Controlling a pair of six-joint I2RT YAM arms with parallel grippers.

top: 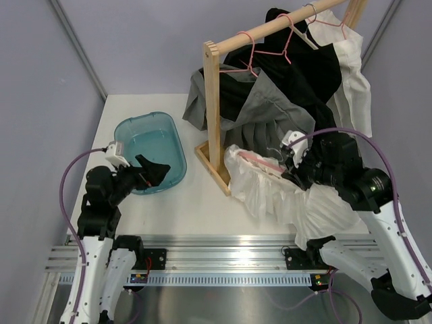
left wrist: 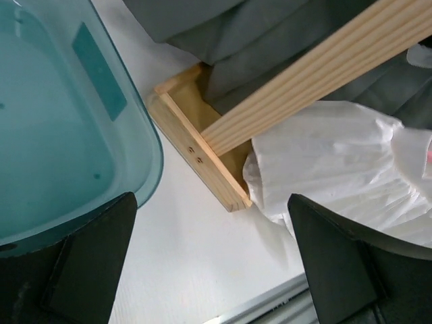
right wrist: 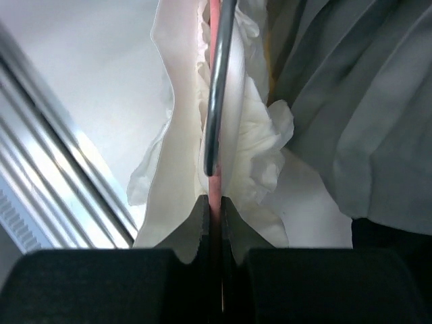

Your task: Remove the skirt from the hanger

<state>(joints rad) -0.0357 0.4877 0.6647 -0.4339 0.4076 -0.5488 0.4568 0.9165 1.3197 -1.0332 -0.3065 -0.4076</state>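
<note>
A white ruffled skirt (top: 283,192) hangs on a pink hanger (top: 260,160) and is held up above the table right of the wooden rack's base. My right gripper (top: 291,167) is shut on the pink hanger bar (right wrist: 214,185). White skirt cloth (right wrist: 179,162) bunches on both sides of the bar, and the hanger's metal hook (right wrist: 217,88) runs above it. My left gripper (top: 156,170) is open and empty over the near rim of the teal tub. In the left wrist view it hovers at the edge of the tub, with the skirt (left wrist: 337,169) to its right.
A teal plastic tub (top: 150,150) stands on the left of the table. A wooden clothes rack (top: 214,115) holds grey (top: 270,108), black (top: 304,67) and white (top: 354,81) garments on pink hangers. The rack's base (left wrist: 202,158) lies between the tub and the skirt.
</note>
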